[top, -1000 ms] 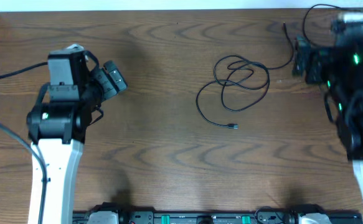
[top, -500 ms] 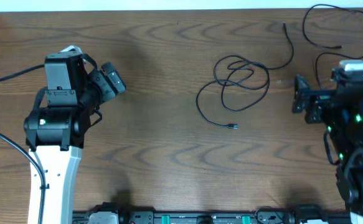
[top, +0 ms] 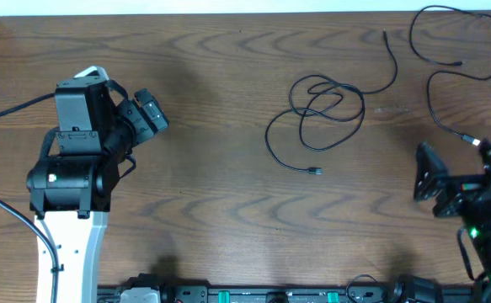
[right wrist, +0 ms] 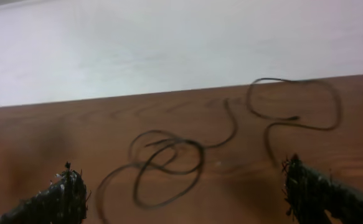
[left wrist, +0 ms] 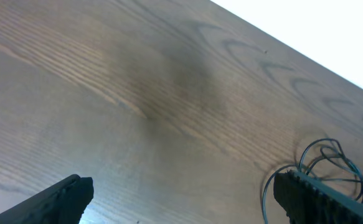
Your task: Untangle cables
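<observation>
Coiled black cable (top: 325,101) lies flat on the table (top: 228,219), several loops crossing each other. It sits ahead of the right gripper (top: 422,174) and off to that gripper's left, w/ bare wood between them. One plug end (top: 315,171) trails out of the coil on the near side. The other tail runs from the coil twd the table's far edge.

Second black cable (top: 430,93) lies between the right gripper and the far edge. It makes one open loop at the far edge, then a wavy run back, its end stopping close by the right arm's wrist. Contact there: can't tell. The two cables are near each other at the far edge but don't touch.

Right wrist view: coil (right wrist: 193,149) dead ahead btwn the two fingertips, second cable (right wrist: 267,138) ahead and twd the right finger. Right gripper (right wrist: 181,180) spread wide, nothing btwn the fingers, off the cables.

Left gripper (top: 157,112) is well apart from both cables, pointed across the table twd the coil. Left wrist view: coil (left wrist: 318,149) far ahead, just above the right fingertip. Left gripper (left wrist: 184,183) also spread wide, grasping nothing, only wood below.
</observation>
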